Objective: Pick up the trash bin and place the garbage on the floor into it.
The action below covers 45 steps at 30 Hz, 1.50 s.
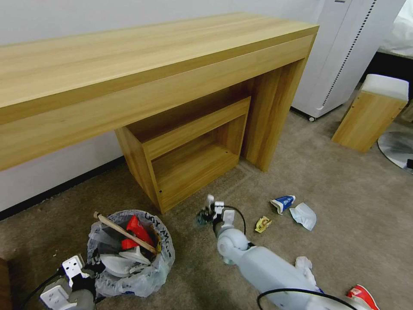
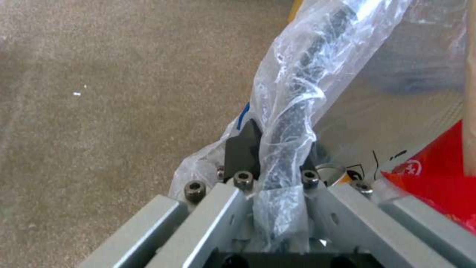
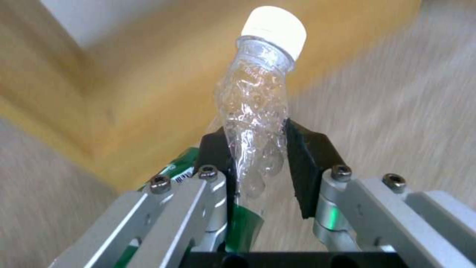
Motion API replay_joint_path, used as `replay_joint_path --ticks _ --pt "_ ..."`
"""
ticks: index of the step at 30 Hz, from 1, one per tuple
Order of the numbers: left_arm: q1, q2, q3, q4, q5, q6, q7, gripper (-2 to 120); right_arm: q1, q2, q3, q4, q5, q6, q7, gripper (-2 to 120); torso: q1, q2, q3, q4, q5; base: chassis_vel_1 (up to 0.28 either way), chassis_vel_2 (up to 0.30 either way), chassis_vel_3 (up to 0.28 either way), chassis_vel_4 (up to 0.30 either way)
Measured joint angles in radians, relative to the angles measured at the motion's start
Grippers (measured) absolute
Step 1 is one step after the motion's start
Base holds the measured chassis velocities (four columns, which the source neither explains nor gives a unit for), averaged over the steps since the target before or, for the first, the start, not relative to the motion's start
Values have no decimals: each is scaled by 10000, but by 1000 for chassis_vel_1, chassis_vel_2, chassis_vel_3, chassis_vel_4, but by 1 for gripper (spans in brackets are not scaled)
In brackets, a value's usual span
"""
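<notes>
The right end effector (image 3: 258,163) is pinching a crumpled bottle (image 3: 260,111) at 3 o'clock from the trash bin (image 1: 129,254), whose bagged rim the left end effector (image 2: 270,156) is clamping, risking slippery plastic sliding free.

Long wooden desk (image 1: 142,56) against white wall (image 1: 64,17). Open-front wooden cubby (image 1: 189,146) under desk, beside right leg panel. White appliance (image 1: 344,51) on castors right of desk. Wooden stool (image 1: 372,114) with white cushion farther right. Round metal base (image 1: 398,148) at right edge. Dark baseboard (image 1: 60,187) along wall.
</notes>
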State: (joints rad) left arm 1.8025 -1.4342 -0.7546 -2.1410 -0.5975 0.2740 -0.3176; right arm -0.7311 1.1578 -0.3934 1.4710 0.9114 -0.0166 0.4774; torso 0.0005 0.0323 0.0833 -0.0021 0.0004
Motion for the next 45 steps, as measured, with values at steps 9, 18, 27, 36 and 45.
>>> replay_joint_path --ticks 9,18,27,36,45 --pt "183 9 89 -463 44 93 -15 0 1065 -2621 -678 3861 -230 1602 -1107 21 0 0 -1 -1 -4 0 0 0 0" --pt "667 -43 180 -1093 213 209 -27 0 3239 -3014 -3207 4868 -182 2919 -2427 21 0 0 -1 -1 -4 0 0 0 0" --pt "1338 -114 185 -1939 273 369 4 0 4716 -2765 -5544 5144 -264 3253 -2822 20 0 0 0 -2 -5 0 0 0 0" --pt "1566 4 157 -2211 109 535 -10 0 5019 -2774 -6668 4860 -622 3261 -2798 20 0 0 0 -2 -4 0 0 0 0" --pt "1600 -69 190 -2346 110 551 -14 0 5021 -2465 -7589 4067 -1124 3283 -2636 20 0 0 0 -2 -4 0 0 0 0"
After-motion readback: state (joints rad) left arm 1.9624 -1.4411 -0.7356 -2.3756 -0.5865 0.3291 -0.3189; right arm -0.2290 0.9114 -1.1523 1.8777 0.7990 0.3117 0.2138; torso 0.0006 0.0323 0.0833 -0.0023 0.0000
